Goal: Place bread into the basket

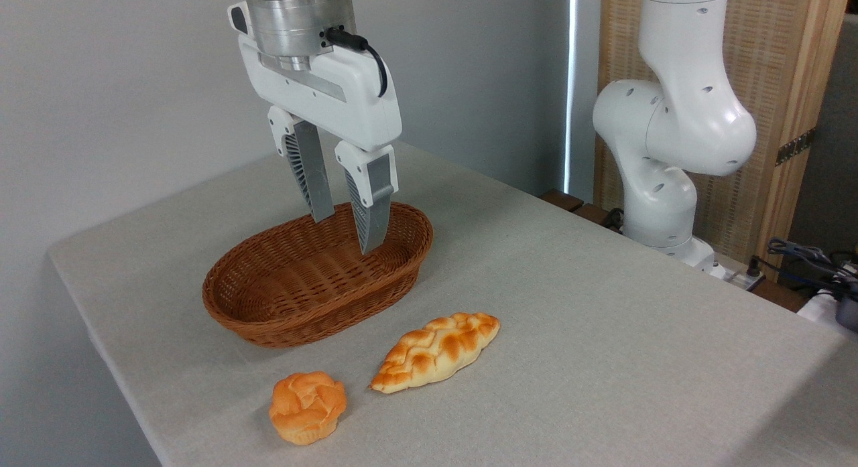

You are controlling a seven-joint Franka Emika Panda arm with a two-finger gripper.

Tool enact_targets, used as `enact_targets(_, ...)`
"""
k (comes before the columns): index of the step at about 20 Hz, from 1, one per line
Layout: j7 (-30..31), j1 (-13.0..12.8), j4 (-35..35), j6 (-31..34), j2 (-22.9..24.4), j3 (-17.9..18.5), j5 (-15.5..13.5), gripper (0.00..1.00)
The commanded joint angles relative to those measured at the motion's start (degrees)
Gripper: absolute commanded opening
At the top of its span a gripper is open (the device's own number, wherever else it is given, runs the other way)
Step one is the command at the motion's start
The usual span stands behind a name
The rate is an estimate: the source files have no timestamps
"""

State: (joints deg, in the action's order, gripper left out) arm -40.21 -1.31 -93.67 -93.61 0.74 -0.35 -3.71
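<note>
Above the wicker basket [315, 289], the gripper [347, 231]: fingers spread apart, nothing between them, tips well above the basket's rim. On the grey tablecloth [603, 333] in front of the basket, well below and nearer the camera than the gripper, the braided bread [436, 352], lying flat, untouched. Just left of it, a small round bun [308, 407].

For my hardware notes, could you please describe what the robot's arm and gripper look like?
The arm is glossy white, with rounded joint housings dotted with small dark holes. The gripper has a white boxy body under a silver metal cylinder, with a black cable plugged in. Its two fingers are grey, tapered and ribbed, on white mounts.
</note>
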Motion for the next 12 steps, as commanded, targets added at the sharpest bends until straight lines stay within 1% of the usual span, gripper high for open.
enact_targets(1, -0.5, -0.2, 1.4, 1.8, -0.4, 0.3, 0.5, 1.0)
enact_targets(12, -0.7, 0.2, 1.4, 1.8, -0.4, 0.3, 0.5, 1.0)
